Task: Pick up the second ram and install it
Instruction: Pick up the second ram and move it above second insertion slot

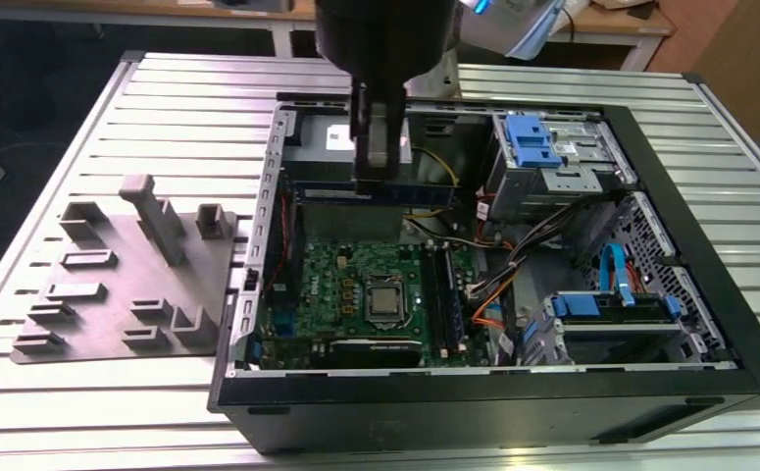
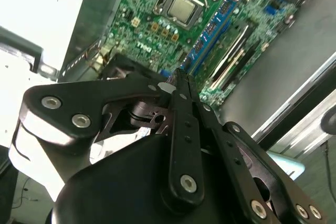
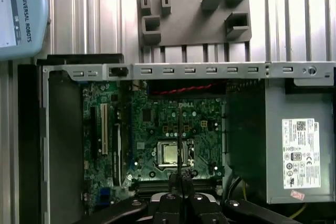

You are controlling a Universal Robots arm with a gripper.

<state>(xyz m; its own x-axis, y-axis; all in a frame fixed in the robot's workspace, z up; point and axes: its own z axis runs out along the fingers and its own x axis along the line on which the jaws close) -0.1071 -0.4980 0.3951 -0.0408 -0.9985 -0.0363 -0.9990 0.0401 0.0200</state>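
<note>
My gripper (image 1: 377, 177) is clamped shut on the second ram (image 1: 422, 193), upper centre of the exterior view, above the motherboard (image 1: 353, 285). Risk: the stick tilts in the pinch, lands skewed and jams.

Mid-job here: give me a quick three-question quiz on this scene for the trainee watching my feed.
1. True or false: the pincer is shut on the second ram, holding it over the open computer case.
2. Where does the grey fixture plate lie? A) inside the case; B) on the slatted table, to the exterior view's left of the case; C) on top of the power supply.
3. Fill in: on the green motherboard, one blue ram stick already sits in a ____.
Key: 1 true; 2 B; 3 slot.
</note>
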